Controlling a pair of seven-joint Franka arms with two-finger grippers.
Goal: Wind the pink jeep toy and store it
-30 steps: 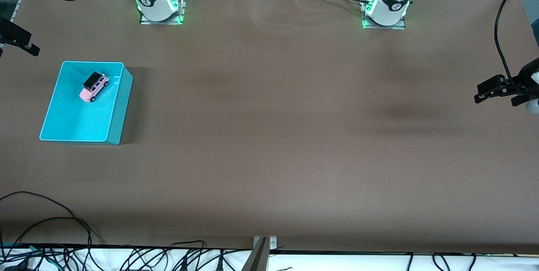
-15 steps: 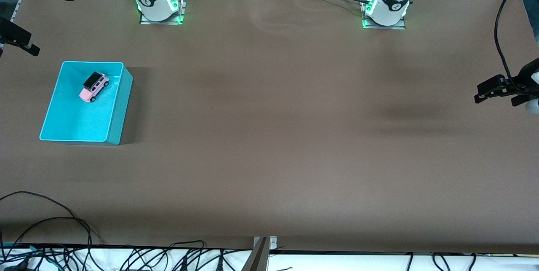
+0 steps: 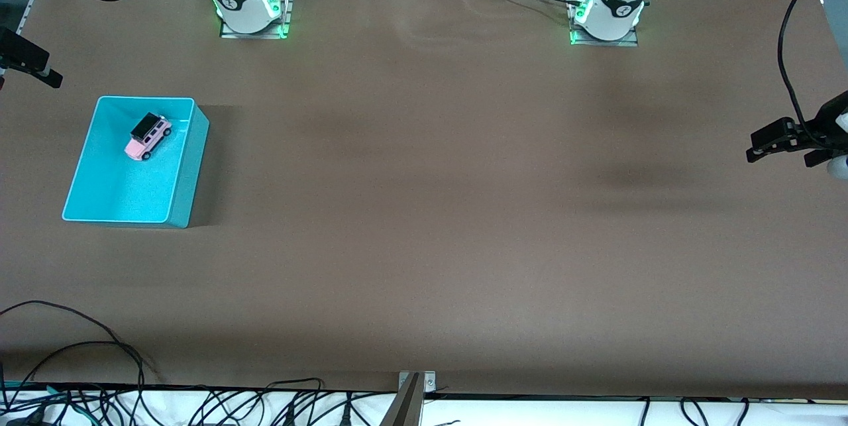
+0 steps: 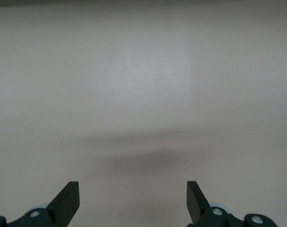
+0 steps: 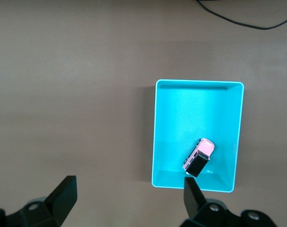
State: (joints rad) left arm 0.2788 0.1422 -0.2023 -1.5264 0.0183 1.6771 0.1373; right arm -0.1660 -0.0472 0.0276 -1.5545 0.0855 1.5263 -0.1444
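**Kid:** So where is the pink jeep toy [image 3: 147,137]?

**Helper:** It sits inside the teal bin [image 3: 189,167], at the right arm's end of the tabletop [image 3: 424,214]. It rests on its wheels in the part of the bin farther from the front camera, a bit slanted. Nothing touches it.

**Kid:** What could go wrong now?

**Helper:** I think the job looks nearly done, so not much. But the jeep is a wind-up toy. If its spring is tight, it might roll and bump the bin wall. The walls look tall, so I guess it stays in. Also, if an arm comes back down near the bin, it could knock the bin and slide it.

**Kid:** What about the right tool [image 5: 126,194]?

**Helper:** It hangs high over the tabletop just beside the bin. Its 2 fingers are spread wide apart. It holds nothing and touches nothing.

**Kid:** And the left tool [image 4: 133,198]?

**Helper:** That one waits over the bare tabletop at the left arm's end, well apart from the bin. Its 2 fingers are spread wide too, with nothing between them.
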